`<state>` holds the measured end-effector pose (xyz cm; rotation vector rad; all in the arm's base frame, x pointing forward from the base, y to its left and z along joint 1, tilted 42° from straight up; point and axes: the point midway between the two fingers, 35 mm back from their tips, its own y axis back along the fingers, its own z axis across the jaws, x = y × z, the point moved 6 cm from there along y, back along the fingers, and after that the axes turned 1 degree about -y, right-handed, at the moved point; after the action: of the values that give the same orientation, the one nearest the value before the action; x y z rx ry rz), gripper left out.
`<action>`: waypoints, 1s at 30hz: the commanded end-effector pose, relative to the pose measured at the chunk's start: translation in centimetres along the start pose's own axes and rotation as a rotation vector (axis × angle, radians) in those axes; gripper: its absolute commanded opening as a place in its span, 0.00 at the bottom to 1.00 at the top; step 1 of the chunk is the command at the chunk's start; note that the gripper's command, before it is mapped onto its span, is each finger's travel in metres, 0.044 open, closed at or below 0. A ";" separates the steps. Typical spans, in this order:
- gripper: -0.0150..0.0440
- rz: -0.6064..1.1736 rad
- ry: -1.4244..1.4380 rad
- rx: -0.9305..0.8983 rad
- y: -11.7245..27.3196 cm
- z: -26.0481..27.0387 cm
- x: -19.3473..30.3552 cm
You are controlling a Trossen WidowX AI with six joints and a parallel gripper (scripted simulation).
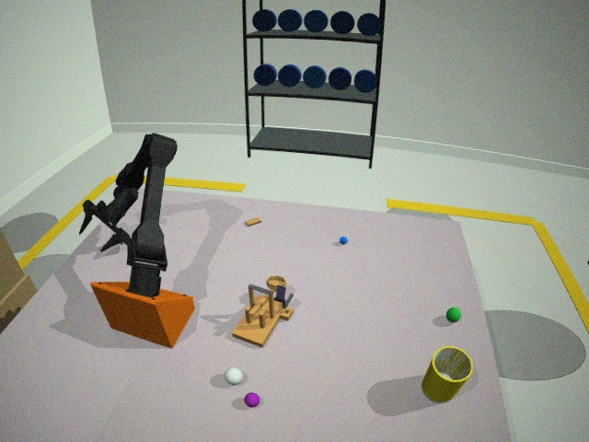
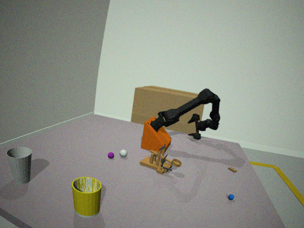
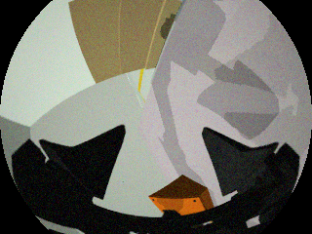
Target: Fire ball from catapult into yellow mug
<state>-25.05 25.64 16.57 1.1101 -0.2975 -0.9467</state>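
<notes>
My gripper is open and empty, raised on the far side of the orange base from the yellow mug. The wooden catapult stands in front of the base; its round cup shows no ball. The yellow mug stands upright; a pale patch inside is unclear. A white ball and a purple ball lie near each other. A blue ball and a green ball lie apart.
The orange base carries the arm. A small wooden block lies near the mat's edge. A grey cup stands beside the mug. A large cardboard box stands behind the arm.
</notes>
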 end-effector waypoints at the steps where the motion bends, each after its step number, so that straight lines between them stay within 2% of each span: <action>1: 1.00 -0.082 -0.069 0.011 2.4 -1.7 -0.7; 19: 1.00 -0.419 -0.365 0.098 13.3 -9.5 0.1; 30: 1.00 -0.577 -0.501 0.151 18.4 -12.4 2.1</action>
<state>-7.94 33.82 25.54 1.1072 -0.4630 -1.6938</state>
